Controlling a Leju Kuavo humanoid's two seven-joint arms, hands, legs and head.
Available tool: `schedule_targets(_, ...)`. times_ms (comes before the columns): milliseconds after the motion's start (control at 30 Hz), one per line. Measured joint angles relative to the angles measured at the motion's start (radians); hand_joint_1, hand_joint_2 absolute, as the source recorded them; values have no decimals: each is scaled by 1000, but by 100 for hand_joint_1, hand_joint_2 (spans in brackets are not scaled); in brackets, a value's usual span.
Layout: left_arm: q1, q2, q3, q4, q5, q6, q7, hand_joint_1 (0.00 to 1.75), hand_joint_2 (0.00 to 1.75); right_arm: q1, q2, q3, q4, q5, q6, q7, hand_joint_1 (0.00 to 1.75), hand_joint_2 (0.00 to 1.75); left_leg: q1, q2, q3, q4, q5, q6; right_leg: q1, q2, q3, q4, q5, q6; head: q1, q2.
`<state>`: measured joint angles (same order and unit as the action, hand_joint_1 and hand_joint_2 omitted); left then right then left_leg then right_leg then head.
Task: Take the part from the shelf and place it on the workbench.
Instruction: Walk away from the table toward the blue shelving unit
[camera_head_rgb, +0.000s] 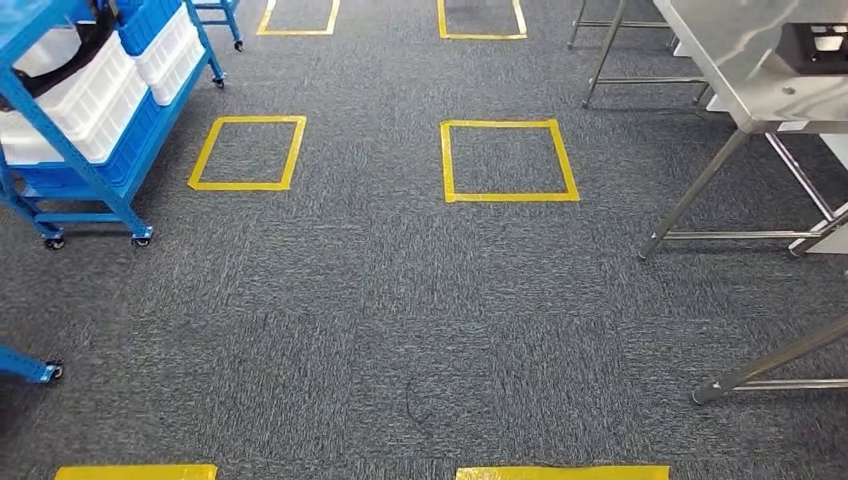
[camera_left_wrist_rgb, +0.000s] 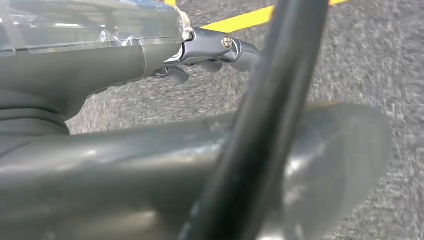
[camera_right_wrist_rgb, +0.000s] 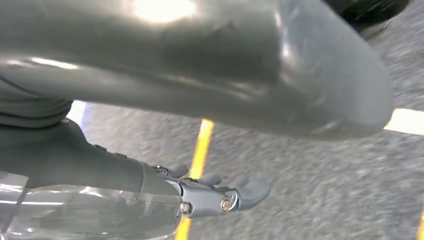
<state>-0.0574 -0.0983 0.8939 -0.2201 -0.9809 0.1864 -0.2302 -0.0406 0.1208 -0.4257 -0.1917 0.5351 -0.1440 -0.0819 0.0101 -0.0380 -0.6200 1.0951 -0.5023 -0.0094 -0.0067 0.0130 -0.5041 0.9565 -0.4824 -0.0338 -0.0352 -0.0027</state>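
While both robot hands, left robot hand (camera_left_wrist_rgb: 215, 55) and right robot hand (camera_right_wrist_rgb: 220, 192), hang empty with fingers loosely apart over grey carpet, any part lies unseen among white bins on the blue wheeled shelf (camera_head_rgb: 75, 150), steel counter (camera_head_rgb: 770, 70) well apart: misjudged walking risks a collision.

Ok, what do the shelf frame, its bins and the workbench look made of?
The shelf frame looks like blue painted metal, with square bars and castors. The bins look like white moulded plastic, matte and ribbed. The workbench looks like stainless steel, with a bright reflective top and bare silver legs.
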Motion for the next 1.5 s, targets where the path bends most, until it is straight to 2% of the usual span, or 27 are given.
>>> schedule_targets(67,-2,0,1,0,-3,0,7,0,0,6,2,-5,0,-1,2,23,0,0,6,25,-63,127,-62,-12,0,-31,0,1,-3,0,0,0)
schedule_targets(133,1,0,2,0,-3,1,11,0,0,7,6,-10,1,-2,3,31,0,0,15,31,-85,178,-68,-23,-2,-58,-1,7,-10,5,0,0)
schedule_targets(167,3,0,2,0,-3,1,11,0,0,6,8,-11,1,-2,3,33,0,0,19,36,-65,145,-45,-29,-5,-71,0,11,-14,10,0,0)
schedule_targets(233,3,-1,3,0,-3,1,11,0,0,6,11,-12,1,-3,3,33,0,0,26,67,7,18,11,-40,-10,-93,1,26,-28,25,0,0)
schedule_targets(300,1,-3,3,0,-3,1,11,0,0,6,11,-13,1,-3,3,34,0,0,26,87,47,-57,32,-31,-8,-109,1,44,-43,42,1,0)
schedule_targets(367,3,-4,4,0,-3,1,11,0,0,1,12,-14,1,-3,2,36,0,0,19,76,45,-61,30,-11,-8,-120,3,49,-48,52,2,0)
schedule_targets(400,5,-4,4,0,-3,1,11,0,0,-2,13,-14,1,-3,3,38,0,0,17,69,44,-60,31,-3,-13,-119,5,49,-50,57,2,0)
schedule_targets(467,5,-4,5,0,-4,1,10,0,0,-4,15,-14,1,-4,3,45,0,0,16,52,43,-62,35,11,-19,-85,-7,83,-80,62,2,0)
schedule_targets(533,2,-3,5,0,-5,1,4,0,0,-1,16,-15,1,-5,3,47,0,0,11,34,40,-63,37,20,-18,-38,-61,194,-143,59,2,0)
schedule_targets(600,0,-3,5,0,-7,1,-4,0,0,3,17,-18,2,-5,4,43,0,0,2,11,39,-63,38,27,-12,-23,-129,317,-185,48,2,0)
schedule_targets(633,0,-2,6,0,-7,1,-7,0,0,4,18,-19,2,-4,5,40,0,0,-3,-2,39,-63,38,29,-7,-19,-145,338,-177,40,2,0)
schedule_targets(667,1,-1,7,0,-8,1,-10,0,0,4,18,-20,2,-3,7,36,0,0,-7,-16,41,-63,38,30,0,-15,-145,323,-151,30,2,0)
schedule_targets(700,1,-1,7,0,-10,0,-12,0,0,4,18,-21,2,-1,8,33,0,0,-9,-30,44,-63,38,30,9,-5,-127,270,-108,19,2,0)
schedule_targets(767,1,-1,8,0,-13,-2,-14,0,0,5,15,-23,2,2,12,27,0,0,-9,-54,45,-63,38,30,26,42,-76,138,-35,-6,2,0)
schedule_targets(833,0,-1,8,0,-14,-3,-15,0,0,4,12,-26,2,4,15,25,0,0,-6,-75,40,-64,41,26,35,71,-52,74,-13,-20,2,0)
schedule_targets(900,2,2,9,0,-16,-2,-14,0,0,-2,13,-27,2,6,18,24,0,0,-6,-92,37,-68,46,18,31,53,-46,59,-9,-23,2,0)
schedule_targets(967,5,6,10,0,-17,-1,-13,0,0,-3,16,-27,2,7,22,25,0,0,-10,-61,29,-49,30,11,25,28,-32,33,1,-24,2,0)
schedule_targets(1033,2,9,11,0,-17,0,-12,0,0,2,18,-27,2,8,24,25,0,0,-10,-3,-11,39,-26,3,22,-3,-22,17,6,-25,2,0)
schedule_targets(1067,0,11,11,0,-17,0,-12,0,0,4,18,-28,2,8,26,25,0,0,-7,13,-41,102,-58,-4,22,-19,-21,17,5,-26,2,0)
schedule_targets(1133,1,14,11,0,-17,1,-12,0,0,5,19,-28,2,10,30,25,0,0,1,26,-77,184,-83,-19,20,-49,-22,19,1,-23,2,0)
schedule_targets(1167,3,15,12,0,-17,1,-12,0,0,4,20,-28,2,10,31,25,0,0,6,31,-69,172,-68,-25,18,-62,-22,22,-1,-20,2,0)
schedule_targets(1233,5,18,13,0,-18,0,-12,0,0,4,22,-28,2,11,33,25,0,0,12,57,-1,52,-8,-37,11,-87,-22,34,-10,-9,2,0)
schedule_targets(1267,4,19,14,0,-19,0,-12,0,0,3,23,-28,2,11,33,26,0,0,12,74,34,-10,14,-37,10,-98,-23,43,-17,-1,2,0)
schedule_targets(1333,3,21,15,0,-21,-2,-12,0,0,2,24,-28,2,11,33,29,0,0,8,90,65,-71,28,-23,12,-114,-23,55,-27,12,2,0)
schedule_targets(1400,5,23,17,0,-22,-3,-12,0,0,-4,25,-29,2,11,34,31,0,0,4,73,62,-73,30,-2,11,-127,-20,57,-30,22,2,0)
schedule_targets(1433,7,24,18,0,-22,-4,-12,0,0,-7,26,-29,2,12,34,32,0,0,4,66,62,-76,33,5,8,-121,-18,61,-34,27,2,0)
schedule_targets(1500,6,24,19,0,-23,-4,-12,0,0,-7,26,-29,2,12,35,33,0,0,6,50,63,-81,41,18,2,-79,-37,107,-71,38,2,0)
